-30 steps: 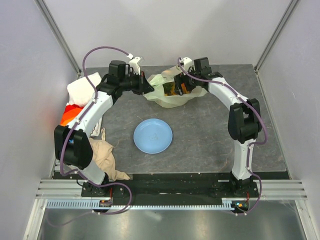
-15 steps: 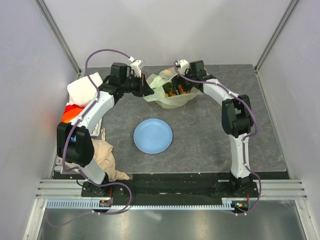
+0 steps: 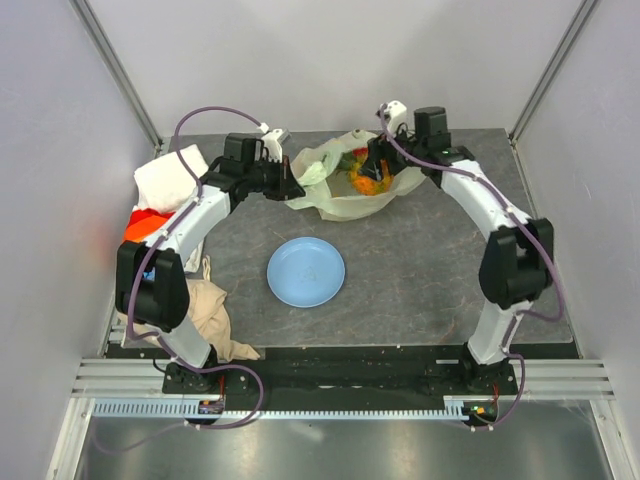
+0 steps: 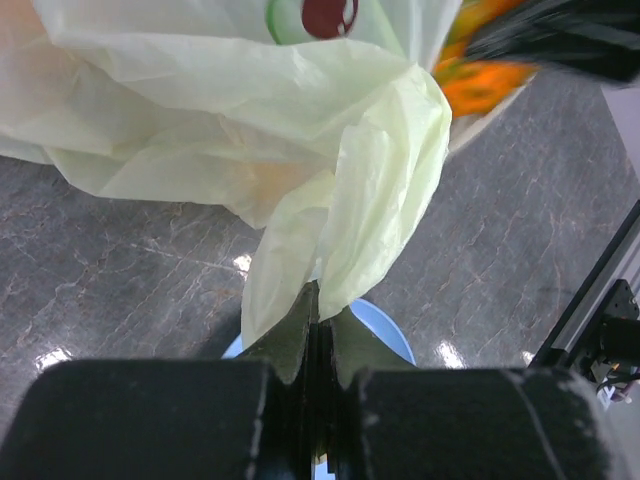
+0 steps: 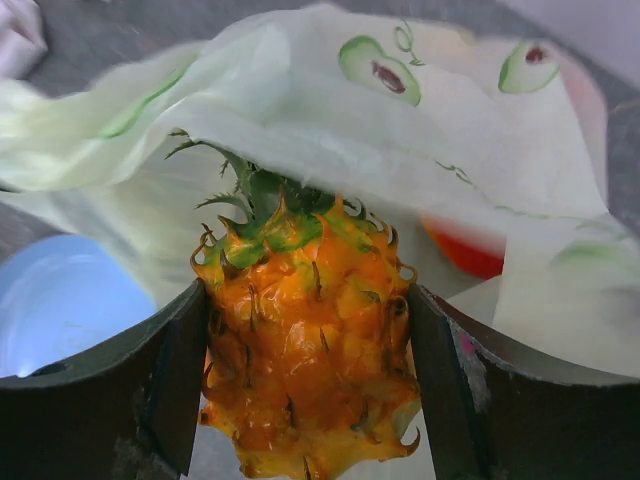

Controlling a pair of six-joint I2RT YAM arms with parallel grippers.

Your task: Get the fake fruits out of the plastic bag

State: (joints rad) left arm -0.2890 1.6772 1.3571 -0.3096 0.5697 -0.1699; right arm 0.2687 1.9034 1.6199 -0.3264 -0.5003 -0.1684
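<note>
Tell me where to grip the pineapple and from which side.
Grip the pineapple across its fat orange body, below the leafy crown, coming from the base end: the crown points into the bag, and both spiky flanks sit exposed between the right gripper's fingers.

At the far middle of the table [image 3: 430,290], plastic bag [image 3: 335,200]; lies behind the plate [image 3: 306,272], not touching it. At the bag's mouth, pineapple [image 5: 305,340], between the fingers of the right gripper [image 5: 310,300] and touching both — left gripper [image 4: 318,305] on the bag's left edge. Along the table's left side, cloths [image 3: 168,182].
</note>
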